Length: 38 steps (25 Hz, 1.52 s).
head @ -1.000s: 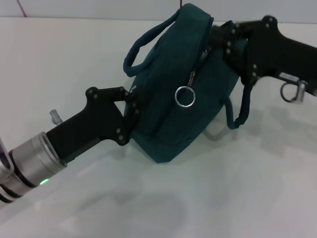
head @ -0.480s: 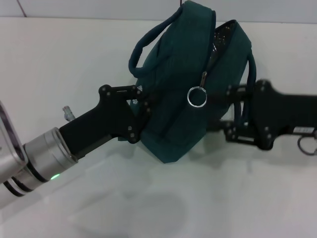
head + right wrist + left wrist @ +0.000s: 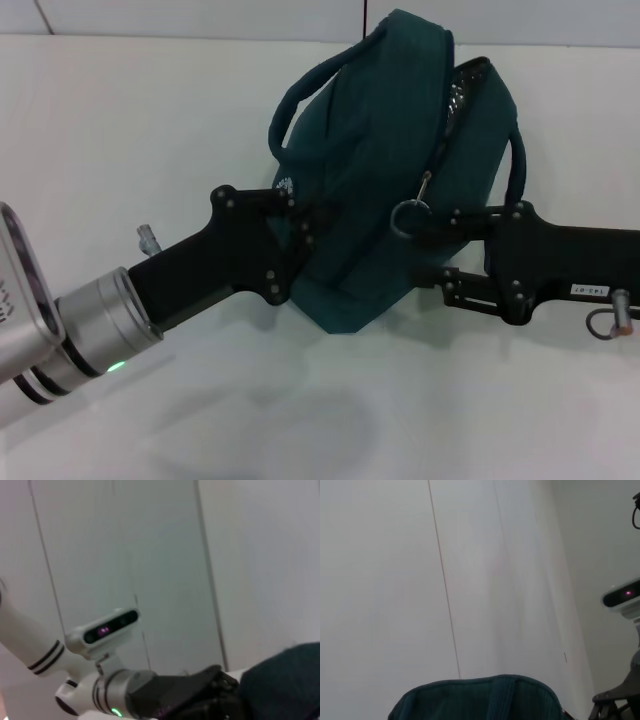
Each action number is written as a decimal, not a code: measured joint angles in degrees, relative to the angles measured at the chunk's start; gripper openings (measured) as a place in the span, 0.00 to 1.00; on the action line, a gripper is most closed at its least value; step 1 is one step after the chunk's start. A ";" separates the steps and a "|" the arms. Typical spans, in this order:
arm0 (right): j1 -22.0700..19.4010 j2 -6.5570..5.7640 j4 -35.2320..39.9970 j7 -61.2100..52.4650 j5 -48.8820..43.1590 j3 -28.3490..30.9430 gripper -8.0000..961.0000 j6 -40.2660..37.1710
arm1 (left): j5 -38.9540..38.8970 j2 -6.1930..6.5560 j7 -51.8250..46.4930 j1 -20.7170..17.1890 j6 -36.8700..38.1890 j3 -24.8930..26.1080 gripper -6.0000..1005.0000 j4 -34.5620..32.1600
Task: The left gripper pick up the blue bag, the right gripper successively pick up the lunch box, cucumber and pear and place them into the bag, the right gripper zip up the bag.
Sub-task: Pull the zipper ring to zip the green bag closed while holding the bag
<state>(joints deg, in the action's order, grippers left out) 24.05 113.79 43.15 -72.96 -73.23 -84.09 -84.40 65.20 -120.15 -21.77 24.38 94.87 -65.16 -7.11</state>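
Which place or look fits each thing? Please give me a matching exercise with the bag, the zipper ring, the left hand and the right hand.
Things:
1. bag
2. zipper ring
3. left hand
4. right hand

Descriptions:
A. small metal loop hanging on the bag's front
B. dark teal, with carry straps
C. at the bag's right side, just beside the ring
D. gripping the bag's left lower edge

Pairs: 1-B, 2-A, 3-D, 4-C

You're looking at a matt, soft cloth blue bag (image 3: pixel 385 180) with a shiny metal zip ring (image 3: pixel 407 218). Beside the bag, both grippers look like matt black plastic, probably.
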 joint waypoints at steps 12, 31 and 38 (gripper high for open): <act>-2.29 -0.40 0.62 -0.21 -0.69 5.02 0.45 -1.47 | -0.01 -0.05 -0.28 0.35 -0.87 -0.04 0.06 -0.01; 1.32 0.92 0.74 -2.05 -6.59 4.73 0.44 4.97 | -0.09 -0.53 -0.40 1.12 -0.52 -0.98 0.07 0.77; 3.27 0.91 0.39 -1.90 -8.05 4.60 0.42 0.22 | -0.47 -0.54 -0.25 1.10 -0.76 -0.95 0.08 0.79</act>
<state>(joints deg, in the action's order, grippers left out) 27.32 114.70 43.53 -74.87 -81.28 -79.49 -84.18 64.74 -120.68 -22.02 25.48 94.11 -66.12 -6.32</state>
